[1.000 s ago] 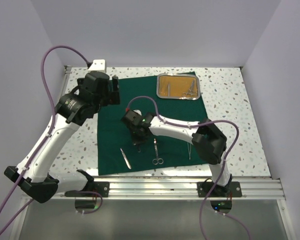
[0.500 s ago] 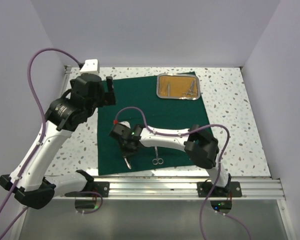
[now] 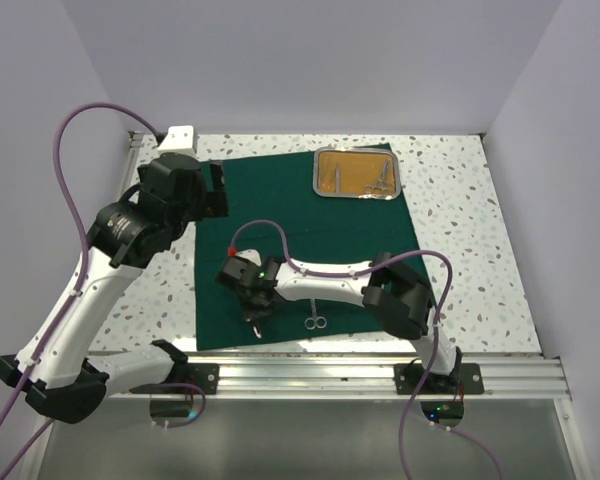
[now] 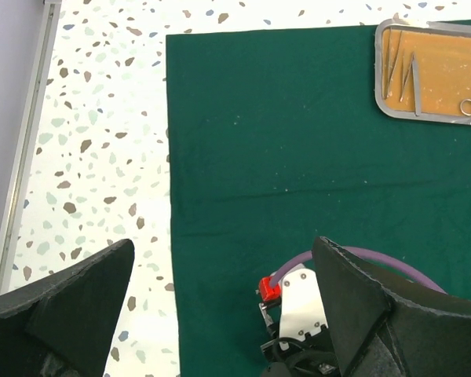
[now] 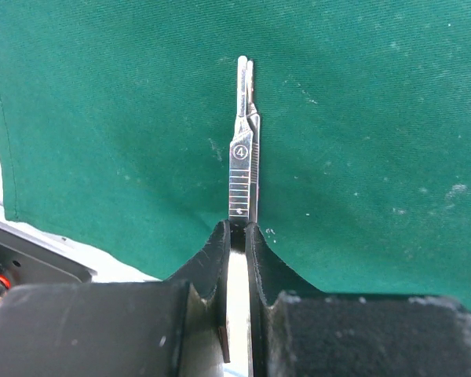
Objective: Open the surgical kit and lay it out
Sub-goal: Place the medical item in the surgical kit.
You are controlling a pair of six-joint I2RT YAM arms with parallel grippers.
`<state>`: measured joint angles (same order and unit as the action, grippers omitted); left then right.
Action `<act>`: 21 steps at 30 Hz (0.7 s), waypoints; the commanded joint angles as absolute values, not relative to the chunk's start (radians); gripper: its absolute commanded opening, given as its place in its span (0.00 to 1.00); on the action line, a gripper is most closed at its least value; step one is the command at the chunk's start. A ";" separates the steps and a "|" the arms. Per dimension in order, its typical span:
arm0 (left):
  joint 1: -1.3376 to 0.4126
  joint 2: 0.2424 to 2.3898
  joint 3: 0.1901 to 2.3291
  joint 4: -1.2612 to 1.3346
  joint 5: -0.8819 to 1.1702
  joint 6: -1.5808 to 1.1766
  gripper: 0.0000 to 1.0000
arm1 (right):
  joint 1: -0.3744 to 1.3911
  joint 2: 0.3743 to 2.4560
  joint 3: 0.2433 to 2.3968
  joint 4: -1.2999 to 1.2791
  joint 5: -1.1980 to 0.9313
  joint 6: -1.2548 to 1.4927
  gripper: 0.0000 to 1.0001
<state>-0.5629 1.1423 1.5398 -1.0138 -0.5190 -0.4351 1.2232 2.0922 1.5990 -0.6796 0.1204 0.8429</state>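
Right gripper has moved to the cloth's near-left corner, clenched, tips at the scalpel handle. Left gripper has drawn back and gapes. The scalpel handle lies flat, silver and ribbed.

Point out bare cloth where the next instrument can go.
Bare: the cloth middle, between the tray and the right arm, and its far-left part below the open left gripper. Crowded: the near edge, where the right gripper hovers over a flat steel instrument near the scissors.
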 commanded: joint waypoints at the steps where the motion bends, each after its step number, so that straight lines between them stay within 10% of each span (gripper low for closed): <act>1: -0.554 1.117 1.529 -1.022 -0.511 -0.440 1.00 | 1.223 2.109 1.600 -0.663 0.140 0.876 0.00; 15: -0.554 1.117 1.519 -1.015 -0.495 -0.440 1.00 | 1.250 2.174 1.718 -0.657 0.091 0.853 0.02; 18: -0.555 1.118 1.519 -1.015 -0.495 -0.439 1.00 | 1.250 2.174 1.720 -0.666 0.090 0.839 0.58; 21: -0.554 1.115 1.520 -1.019 -0.500 -0.440 1.00 | 1.249 2.148 1.717 -0.696 0.107 0.833 0.87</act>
<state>-0.5629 1.1328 1.5227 -1.0187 -0.5022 -0.4351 1.2438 2.1708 1.6955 -0.6647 0.0940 0.8467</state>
